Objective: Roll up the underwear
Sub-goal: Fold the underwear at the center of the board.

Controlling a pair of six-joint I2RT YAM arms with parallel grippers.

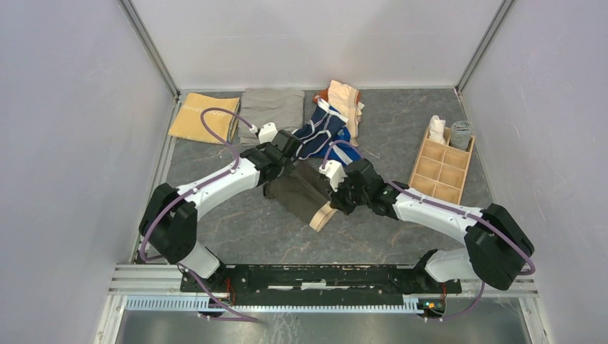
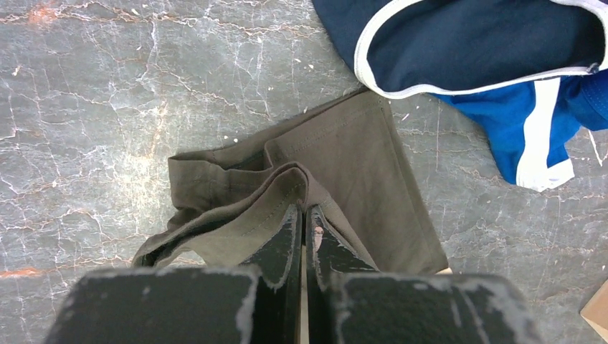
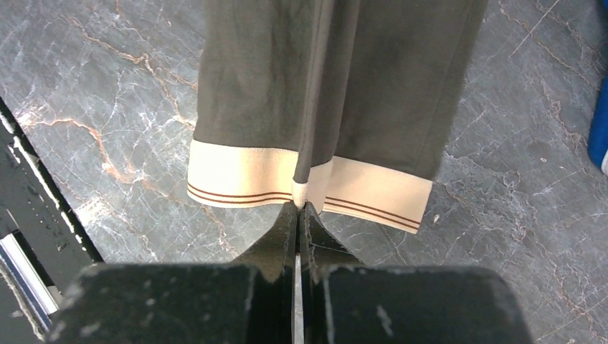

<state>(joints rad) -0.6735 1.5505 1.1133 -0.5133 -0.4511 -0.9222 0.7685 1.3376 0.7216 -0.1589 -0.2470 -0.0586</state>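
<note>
Brown briefs point(image 1: 300, 192) sit mid-counter point(image 1: 236, 229) between both arms, partly folded. Left fingers point(image 2: 287, 240) are pressed together, pinching a raised fold of the brown cloth at the end away from the band. Right fingers point(image 3: 283, 240) are closed on the tan waistband point(image 3: 251, 175) at its middle, on a lifted crease. Navy briefs point(image 2: 466, 43) and blue briefs point(image 2: 530, 122) lie just beyond, near but not touching.

The top view looks steeply down from above and behind the arm bases, taking in the whole worktop point(image 1: 236, 229). Each wrist view peers close past its own tips, the left fingers point(image 2: 283, 247) and the right fingers point(image 3: 281, 240), down onto the worktop. All three share the dark grey-brown briefs point(image 1: 294, 190). The right wrist view faces their tan waistband point(image 3: 244, 175).
</note>
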